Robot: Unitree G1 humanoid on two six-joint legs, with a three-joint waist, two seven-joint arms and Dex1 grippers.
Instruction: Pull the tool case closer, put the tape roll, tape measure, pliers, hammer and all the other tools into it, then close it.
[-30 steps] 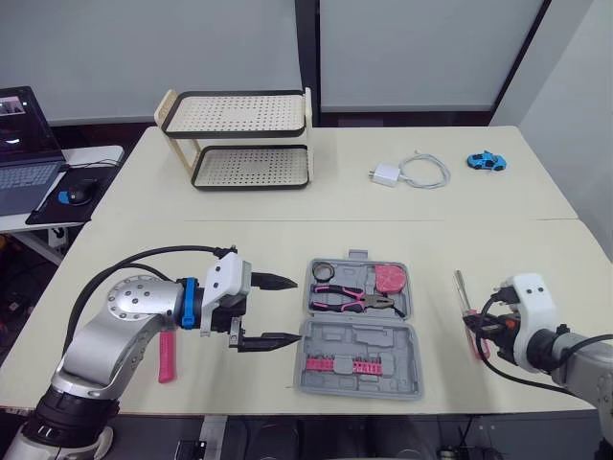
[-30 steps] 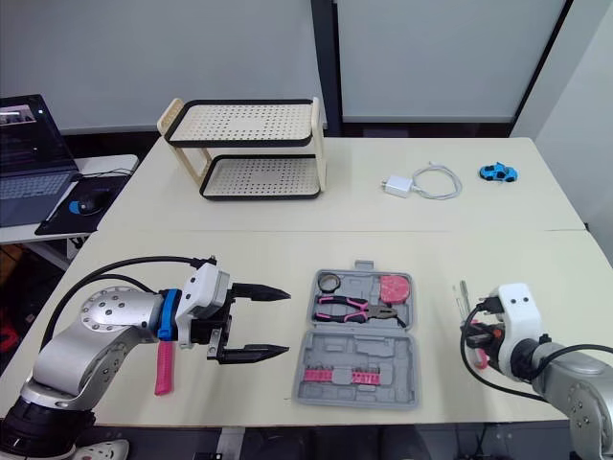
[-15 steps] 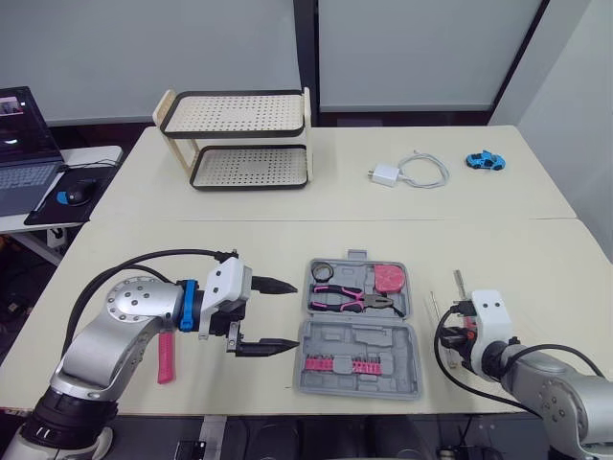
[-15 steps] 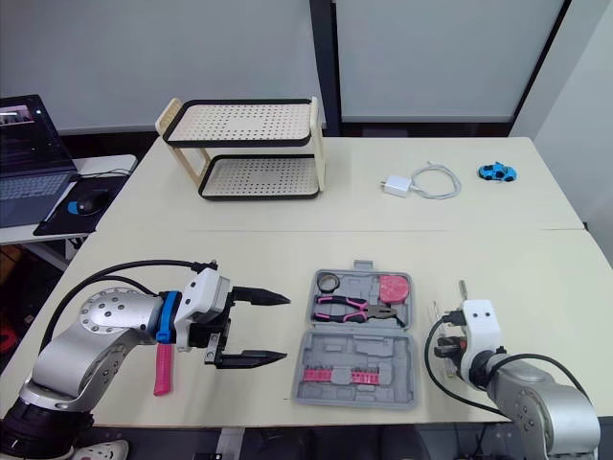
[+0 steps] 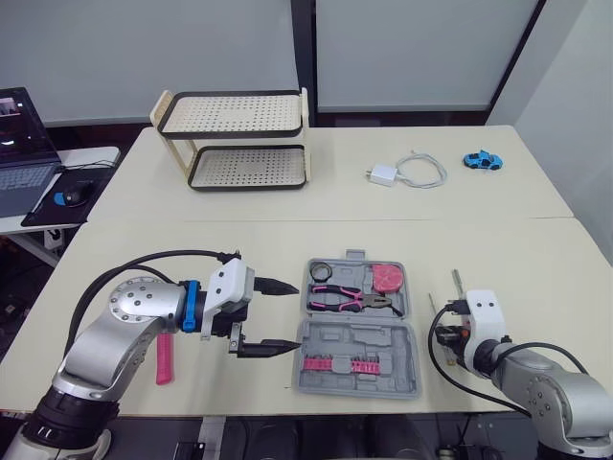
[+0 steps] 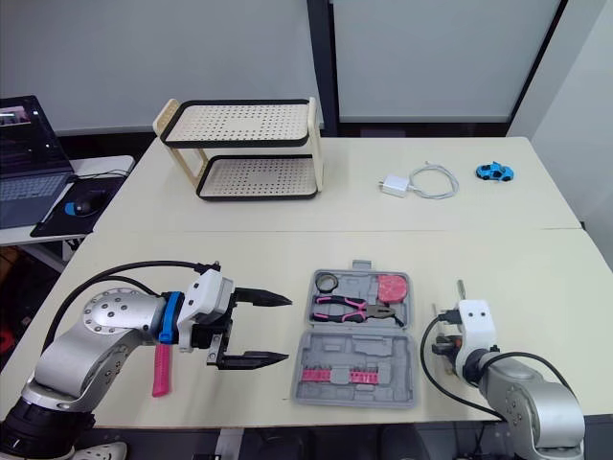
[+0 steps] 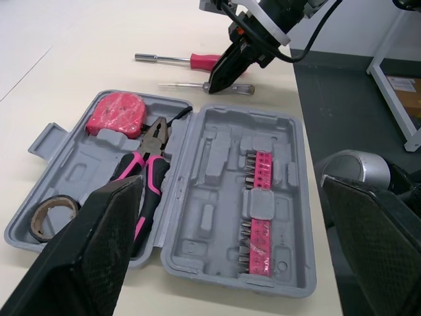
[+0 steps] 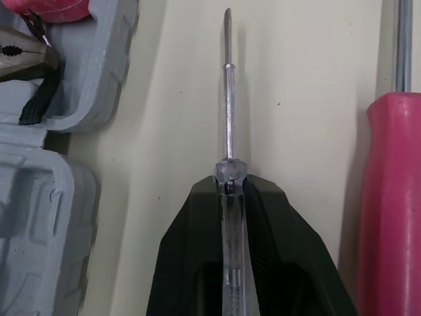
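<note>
Tape roll [image 5: 324,271], pliers [image 5: 354,300] and tape measure [image 5: 387,277] are in the open tool case [image 5: 330,337], hammer [image 5: 163,356] not yet, right gripper [image 8: 229,187] pinching a screwdriver [image 8: 227,99] beside it, left gripper [image 5: 297,314] gaping empty.

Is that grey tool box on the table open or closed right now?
Open: the tool case lies flat, both halves spread, with pliers, tape roll and tape measure showing inside.

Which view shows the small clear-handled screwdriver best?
Right wrist view: the screwdriver runs down the middle, handle clamped in the right gripper. Left wrist view shows it from afar; eye views, barely a thin shaft.
</note>
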